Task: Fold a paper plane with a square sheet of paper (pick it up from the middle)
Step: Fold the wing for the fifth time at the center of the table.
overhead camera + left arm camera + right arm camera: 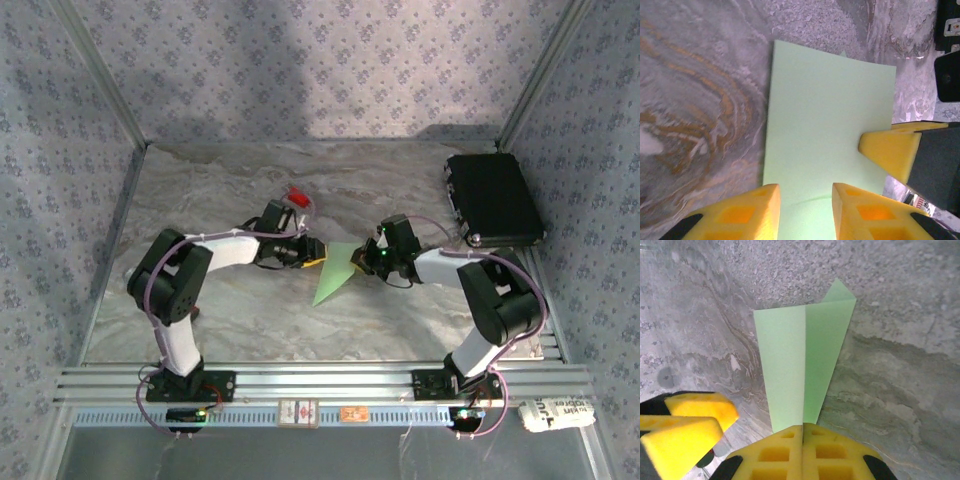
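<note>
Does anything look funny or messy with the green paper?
Yes, a little. The folded green paper looks crooked. In the right wrist view a small corner pokes out past its far edge, so the layers don't line up neatly. The right gripper is pinching its near end. I see nothing spilled or torn.

One square sheet of paper (folded), one red block, one black case, two end effectors
</note>
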`<move>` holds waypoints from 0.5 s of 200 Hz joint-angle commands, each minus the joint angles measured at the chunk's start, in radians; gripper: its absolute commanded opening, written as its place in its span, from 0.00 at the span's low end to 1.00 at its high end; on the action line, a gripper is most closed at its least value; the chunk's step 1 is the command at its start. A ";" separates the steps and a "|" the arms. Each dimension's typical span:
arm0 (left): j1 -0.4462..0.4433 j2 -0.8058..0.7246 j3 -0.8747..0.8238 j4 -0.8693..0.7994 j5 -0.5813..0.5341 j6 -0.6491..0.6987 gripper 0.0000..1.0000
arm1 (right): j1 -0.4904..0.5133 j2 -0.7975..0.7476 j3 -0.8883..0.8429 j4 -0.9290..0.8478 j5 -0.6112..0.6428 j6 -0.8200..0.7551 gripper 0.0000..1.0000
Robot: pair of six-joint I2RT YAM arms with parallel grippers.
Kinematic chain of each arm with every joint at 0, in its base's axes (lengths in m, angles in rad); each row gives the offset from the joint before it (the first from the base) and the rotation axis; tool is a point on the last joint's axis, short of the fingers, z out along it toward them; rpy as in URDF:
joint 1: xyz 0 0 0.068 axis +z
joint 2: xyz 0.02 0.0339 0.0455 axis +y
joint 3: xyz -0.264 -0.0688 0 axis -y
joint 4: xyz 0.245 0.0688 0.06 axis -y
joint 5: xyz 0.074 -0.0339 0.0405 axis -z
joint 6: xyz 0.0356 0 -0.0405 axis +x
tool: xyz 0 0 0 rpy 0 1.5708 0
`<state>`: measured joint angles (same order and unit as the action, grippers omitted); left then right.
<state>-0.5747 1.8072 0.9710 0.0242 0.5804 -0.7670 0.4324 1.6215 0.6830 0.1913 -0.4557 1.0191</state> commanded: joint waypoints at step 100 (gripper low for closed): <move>-0.257 -0.208 -0.134 -0.046 -0.371 0.282 0.53 | -0.007 -0.045 -0.011 0.030 0.025 0.083 0.02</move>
<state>-0.7609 1.6485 0.8478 0.0338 0.3424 -0.6125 0.4305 1.6085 0.6689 0.2184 -0.4397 1.0855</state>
